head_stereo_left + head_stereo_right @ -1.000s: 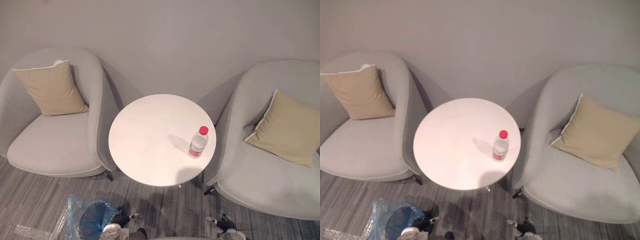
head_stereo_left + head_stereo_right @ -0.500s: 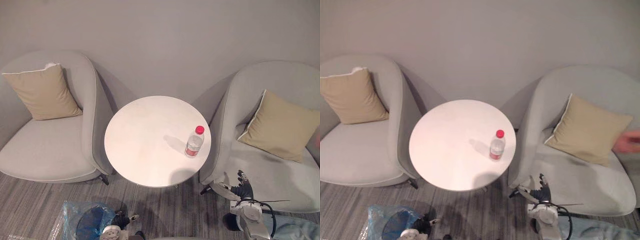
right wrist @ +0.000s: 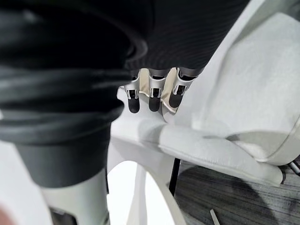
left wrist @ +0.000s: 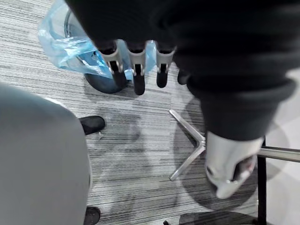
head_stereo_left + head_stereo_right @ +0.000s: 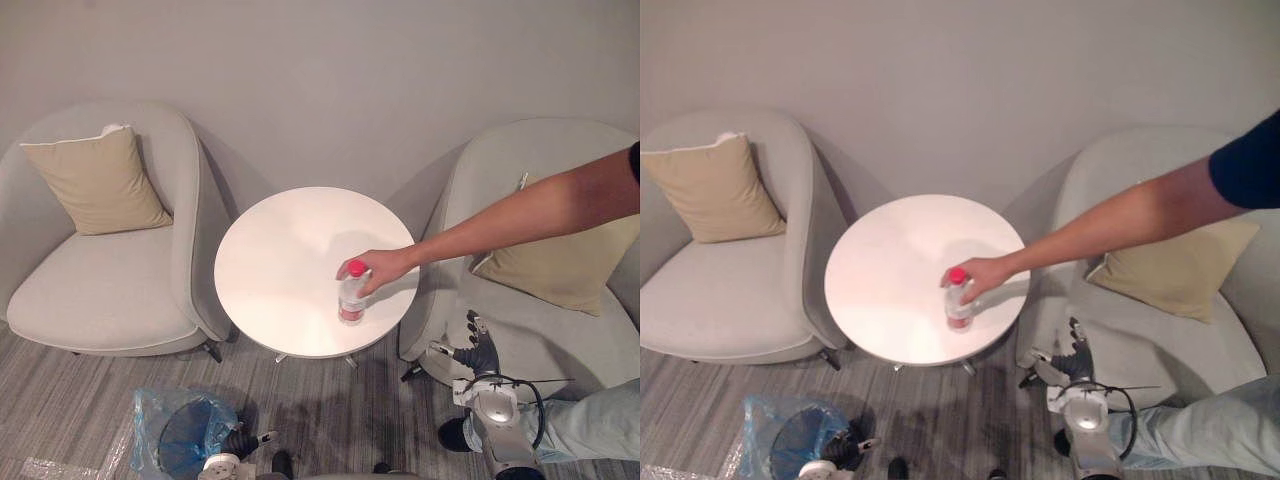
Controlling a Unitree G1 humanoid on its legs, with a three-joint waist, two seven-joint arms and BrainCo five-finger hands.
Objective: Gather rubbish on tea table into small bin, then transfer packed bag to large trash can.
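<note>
The bin (image 5: 185, 445) sits on the floor at 7 o'clock of the bench (image 5: 270, 260), and my left hand (image 4: 136, 70) hangs beside it, fingers straight and empty. The bottle (image 5: 350, 303) stands at 4 o'clock on the bench, with a person's hand (image 5: 378, 268) around its top. My right hand (image 5: 474, 345), also open, is low by the chair (image 5: 530, 330). I should wait for that hand to clear, then grip the bottle mid-body.
</note>
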